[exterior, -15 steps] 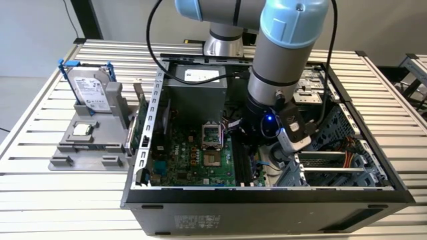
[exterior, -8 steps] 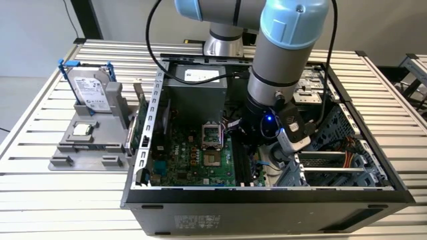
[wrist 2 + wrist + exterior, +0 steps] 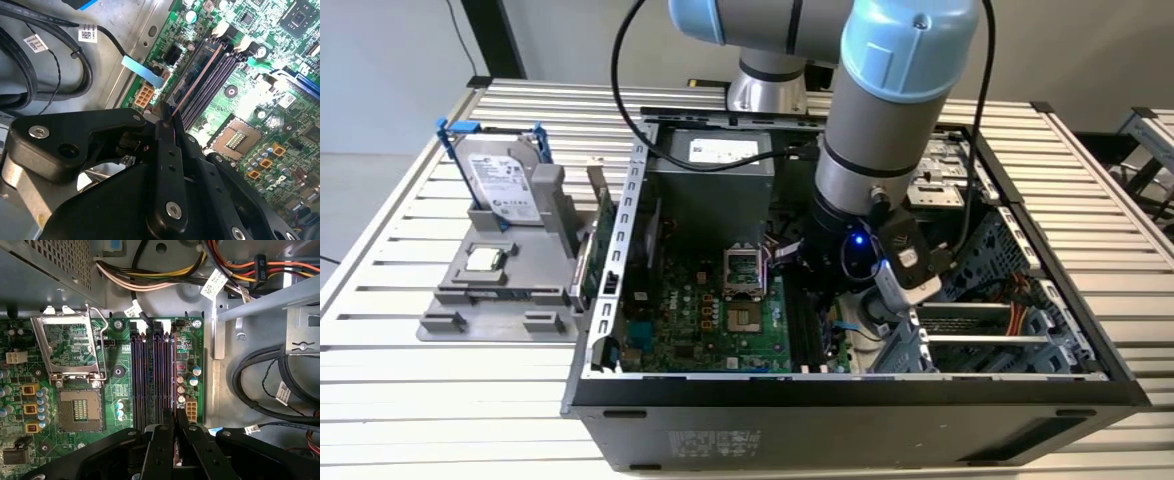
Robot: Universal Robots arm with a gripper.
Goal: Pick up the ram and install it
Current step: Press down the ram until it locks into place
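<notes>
In the second wrist view the ram (image 3: 197, 80) is a thin strip seen edge-on. It runs from my fingertips along the black slot nearest the board's edge, in line with that slot; whether it is seated I cannot tell. My gripper (image 3: 167, 117) is shut on the ram's near end. The first wrist view has the gripper (image 3: 176, 421) over the near end of the memory slots (image 3: 152, 380). In the exterior view the gripper (image 3: 825, 305) reaches down inside the open computer case, over the exterior view's right part of the motherboard (image 3: 707, 310).
The open processor socket (image 3: 80, 410) lies beside the slots, with cable bundles (image 3: 260, 385) on their other side. Outside the case, at the exterior view's left, a grey fixture (image 3: 500, 300) holds a hard drive (image 3: 500, 180) and a small square chip (image 3: 484, 260). The power supply (image 3: 714, 165) sits at the back.
</notes>
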